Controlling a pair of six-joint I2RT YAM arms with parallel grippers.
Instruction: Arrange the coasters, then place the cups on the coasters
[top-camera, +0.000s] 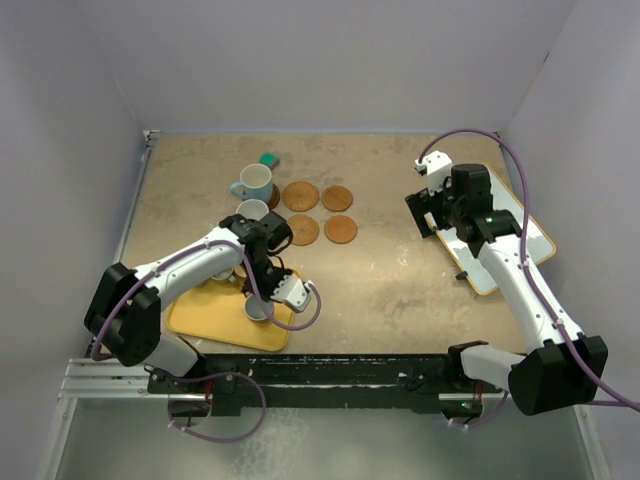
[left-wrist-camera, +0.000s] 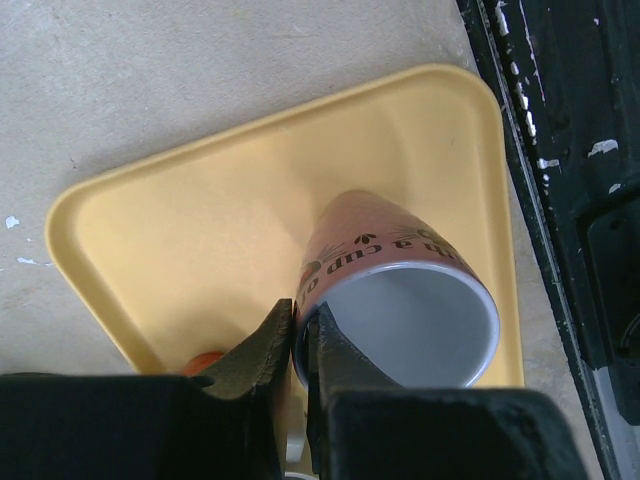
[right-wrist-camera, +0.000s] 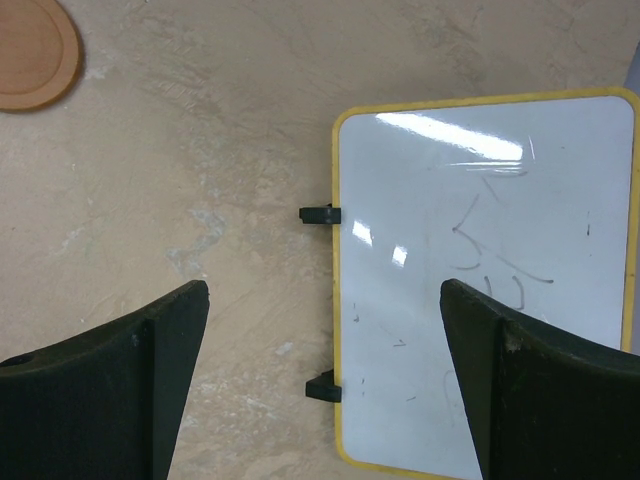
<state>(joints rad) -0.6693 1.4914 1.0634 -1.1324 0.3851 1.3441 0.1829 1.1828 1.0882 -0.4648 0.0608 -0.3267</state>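
Your left pincer (left-wrist-camera: 302, 325) sits closest to the lens, clenched on the rim of the pink cup (left-wrist-camera: 400, 300) with dark lettering, one finger inside the wall and the other outside. That cup stands upright on the yellow tray (left-wrist-camera: 200, 220), near the tray's corner by the arm bases. It looks like glazed ceramic, so judge it stiff, fairly light for its size, slick on the glaze, and liable to chip if knocked. A rim pinch is a fair hold, but the cup may swing on so narrow a contact, so you want a straight, slow lift. Its handle is hidden from you here. Farther out on the worktop (top-camera: 400, 280), four coasters (top-camera: 303, 229) lie bare in a square. A light blue cup (top-camera: 254, 183) stands just beside them on what looks like a fifth. Your right pincer (right-wrist-camera: 322, 290) hangs released, gaping over the edge of the whiteboard (right-wrist-camera: 480, 280) and holding nothing.
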